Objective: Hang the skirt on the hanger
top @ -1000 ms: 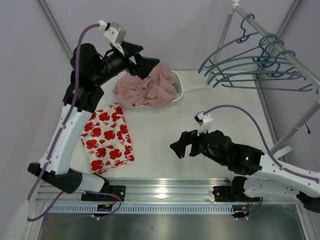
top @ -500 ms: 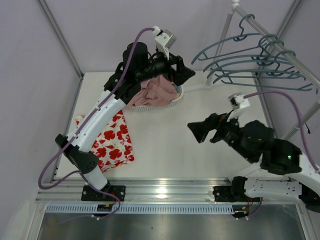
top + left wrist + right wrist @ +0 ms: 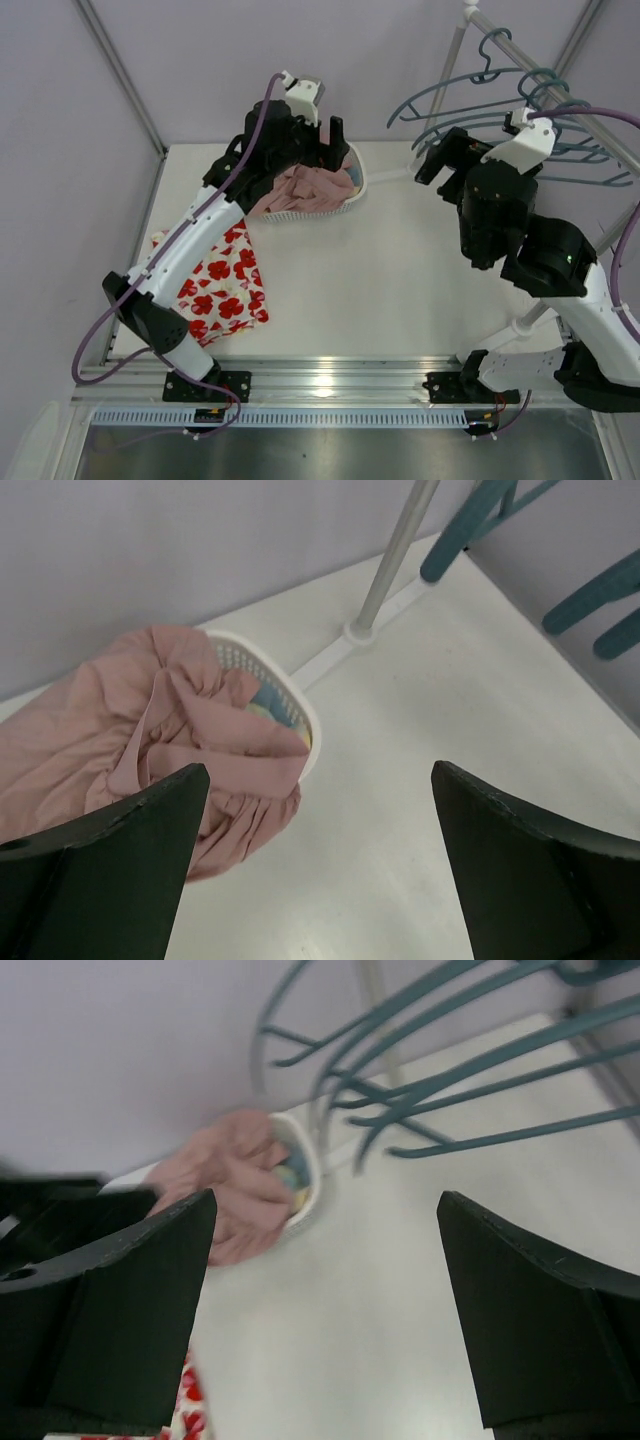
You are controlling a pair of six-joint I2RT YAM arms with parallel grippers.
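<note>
The white cloth skirt printed with red poppy-like flowers is seen lying flat on the left side of the white table. It is partly hidden beneath the left arm and lies well apart from both grippers. The thin teal-grey hangers are hung in a bunch on a slanted metal rail at the far right.

The left gripper is held above a white perforated plastic basket, over which a plain dusty-pink garment is heaped. Its fingers are spread wide, with nothing between them.

The right gripper is raised close to the hangers' lower ends. Its fingers are likewise parted wide and nothing is gripped. Contact with a hanger cannot be judged.
</note>
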